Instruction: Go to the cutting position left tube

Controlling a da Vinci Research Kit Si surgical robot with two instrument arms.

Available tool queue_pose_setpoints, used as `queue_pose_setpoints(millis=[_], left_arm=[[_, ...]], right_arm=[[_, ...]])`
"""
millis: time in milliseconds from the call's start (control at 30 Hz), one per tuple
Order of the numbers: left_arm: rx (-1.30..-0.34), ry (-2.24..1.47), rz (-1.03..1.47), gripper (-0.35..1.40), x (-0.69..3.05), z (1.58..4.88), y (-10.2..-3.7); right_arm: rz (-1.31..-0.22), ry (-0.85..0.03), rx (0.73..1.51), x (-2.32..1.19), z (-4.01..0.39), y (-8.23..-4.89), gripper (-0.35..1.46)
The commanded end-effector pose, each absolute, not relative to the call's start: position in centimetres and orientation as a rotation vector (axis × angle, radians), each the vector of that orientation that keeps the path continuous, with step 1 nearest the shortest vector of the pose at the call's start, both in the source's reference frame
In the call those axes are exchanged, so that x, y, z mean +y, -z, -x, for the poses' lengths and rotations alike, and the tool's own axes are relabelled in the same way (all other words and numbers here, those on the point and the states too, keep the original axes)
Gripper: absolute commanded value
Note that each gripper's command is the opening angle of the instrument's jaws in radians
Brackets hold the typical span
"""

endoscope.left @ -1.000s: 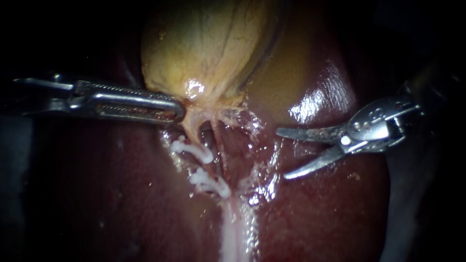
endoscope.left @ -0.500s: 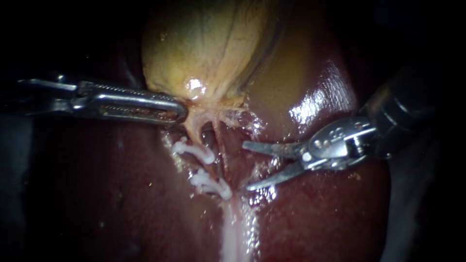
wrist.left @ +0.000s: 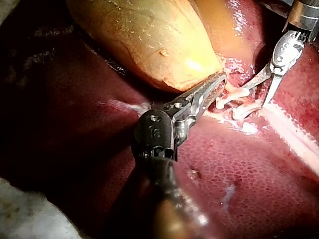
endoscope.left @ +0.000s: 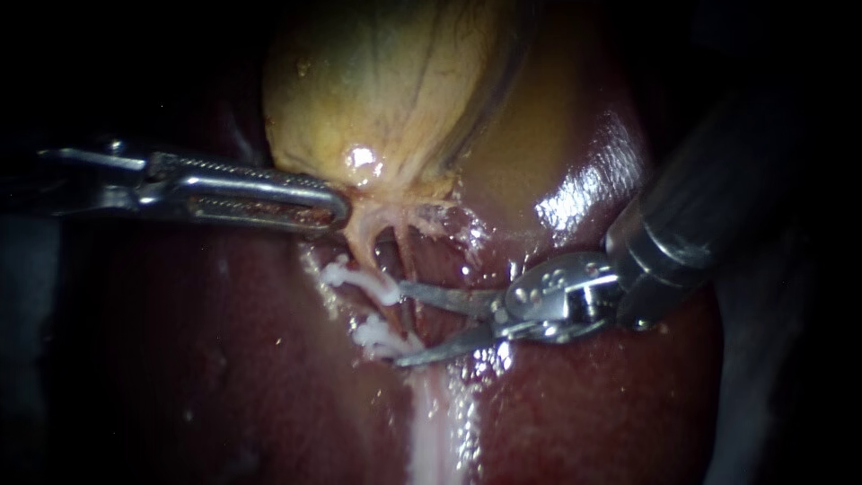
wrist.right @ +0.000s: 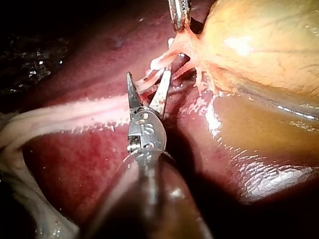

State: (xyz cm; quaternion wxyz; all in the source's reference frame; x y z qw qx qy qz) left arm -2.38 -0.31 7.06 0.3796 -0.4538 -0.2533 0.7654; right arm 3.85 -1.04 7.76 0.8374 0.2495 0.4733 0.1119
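Note:
The yellow gallbladder (endoscope.left: 386, 90) tapers into two thin tubes over the dark red liver (endoscope.left: 224, 359). The left tube (endoscope.left: 360, 241) carries an upper white clip (endoscope.left: 359, 280) and a lower white clip (endoscope.left: 382, 339). My left instrument (endoscope.left: 334, 212) comes in level from the left, its jaws shut on the gallbladder's neck (wrist.left: 219, 82). My right instrument (endoscope.left: 401, 323) has two thin blades standing open. One tip is by the upper clip, the other by the lower clip, and the tube's stretch between the clips lies in the gap. The right wrist view shows the open blades (wrist.right: 148, 75) at the clips (wrist.right: 159, 62).
A pale white strand (endoscope.left: 431, 422) runs down from the lower clip across the liver; it also shows beside my right instrument (wrist.right: 75, 112). The right tube (endoscope.left: 406, 251) runs down past the upper blade. Wet, glistening liver (endoscope.left: 584, 189) lies under the right shaft.
My right instrument has moved left across the liver with its blades still open, from well clear of the tubes to astride the stretch between the clips. The left instrument has held still.

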Motion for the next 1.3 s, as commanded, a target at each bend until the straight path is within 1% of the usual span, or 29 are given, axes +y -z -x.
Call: queue_pose_setpoints(millis=[33,233,400,733,1033,1133,1300], left_arm=[[-0.646,-1.954,1.159,-0.35,-0.31,2.38,-7.05],[-0.645,-1.953,1.158,-0.35,-0.31,2.4,-7.04],[-0.644,-1.953,1.158,-0.35,-0.31,2.42,-7.04],[-0.642,-1.958,1.161,-0.35,-0.31,2.44,-7.05],[-0.642,-1.958,1.161,-0.35,-0.31,2.45,-7.07],[-0.642,-1.958,1.161,-0.35,-0.31,2.46,-7.07],[-0.642,-1.958,1.161,-0.35,-0.3,2.46,-7.08]], right_arm=[[-0.532,-0.239,1.001,-1.05,-3.87,-7.76,1.42],[-0.564,-0.253,1.0,-1.05,-3.99,-7.8,1.42],[-0.632,-0.252,1.004,-1.03,-4.03,-7.82,1.39],[-0.732,-0.23,1.008,-0.98,-4.15,-7.86,1.39],[-0.834,-0.201,1.013,-0.91,-4.36,-7.98,1.29],[-0.846,-0.205,1.011,-0.89,-4.35,-8.04,1.22],[-0.846,-0.219,1.005,-0.87,-4.35,-8.08,1.22]])
